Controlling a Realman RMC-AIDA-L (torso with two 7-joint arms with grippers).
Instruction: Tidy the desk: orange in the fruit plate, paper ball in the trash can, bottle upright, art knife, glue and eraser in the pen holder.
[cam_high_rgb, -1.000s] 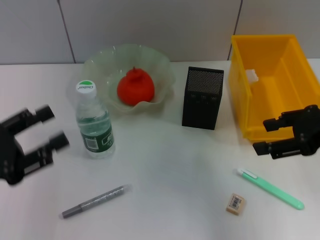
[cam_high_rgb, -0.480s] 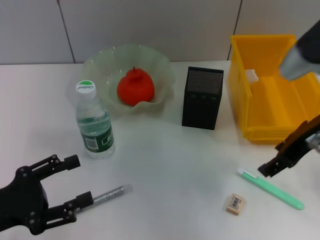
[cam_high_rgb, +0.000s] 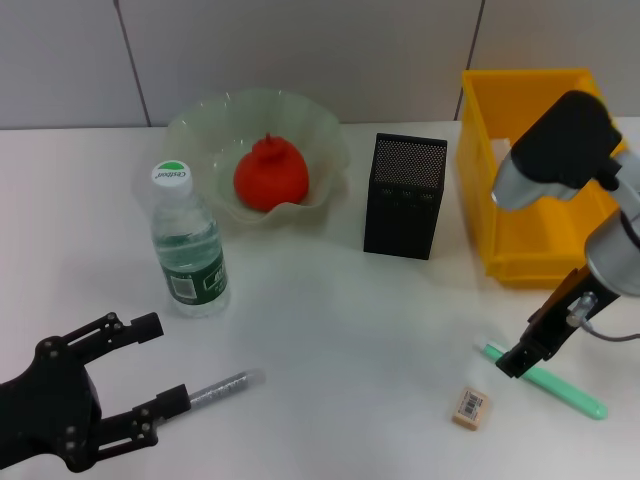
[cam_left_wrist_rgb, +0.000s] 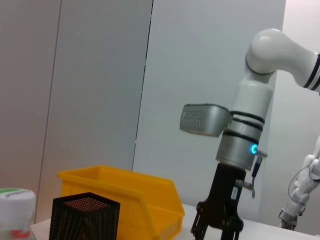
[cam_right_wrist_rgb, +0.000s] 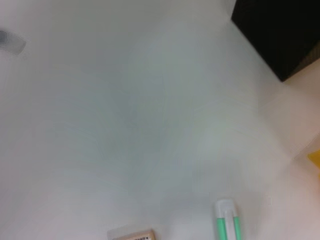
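Note:
The orange (cam_high_rgb: 270, 173) lies in the fruit plate (cam_high_rgb: 205, 118). Beside it the bottle (cam_high_rgb: 188, 245) stands upright. The pen holder (cam_high_rgb: 405, 195) stands mid-table, left of the trash can (cam_high_rgb: 545, 245). The paper ball is hidden. My left gripper (cam_high_rgb: 156, 363) is open at the near left, its nearer finger over the dark end of the glue (cam_high_rgb: 225, 386). My right gripper (cam_high_rgb: 513, 361) points down over the white end of the art knife (cam_high_rgb: 562, 389); the left wrist view shows its fingers (cam_left_wrist_rgb: 199, 226) spread open. The eraser (cam_high_rgb: 471, 408) lies just left of the knife.
My right arm's grey wrist (cam_high_rgb: 555, 150) hangs in front of the trash can's right part. The left wrist view shows the bottle cap (cam_left_wrist_rgb: 15, 199), pen holder (cam_left_wrist_rgb: 85, 217) and trash can (cam_left_wrist_rgb: 127, 195). The right wrist view shows the art knife (cam_right_wrist_rgb: 227, 223) and eraser (cam_right_wrist_rgb: 131, 234).
The left gripper dropped from beside the bottle to the glue and has held still since. The right arm swung in from the trash can, its gripper now pointing down at the art knife's white end.

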